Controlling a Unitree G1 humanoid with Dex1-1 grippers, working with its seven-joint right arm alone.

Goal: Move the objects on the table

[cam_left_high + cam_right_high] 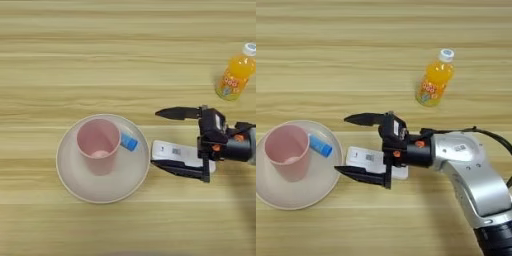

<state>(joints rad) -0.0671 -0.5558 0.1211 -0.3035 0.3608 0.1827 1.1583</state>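
light wooden table fills your view. your right gripper has its fingers spread wide, hovering over the flat white device, which lies beneath them, long axis along the grain, barcode up. just ahead of the fingertips sits the beige plate with the pink cup and blue tube. close carelessly and you may shove the device into the plate's rim.
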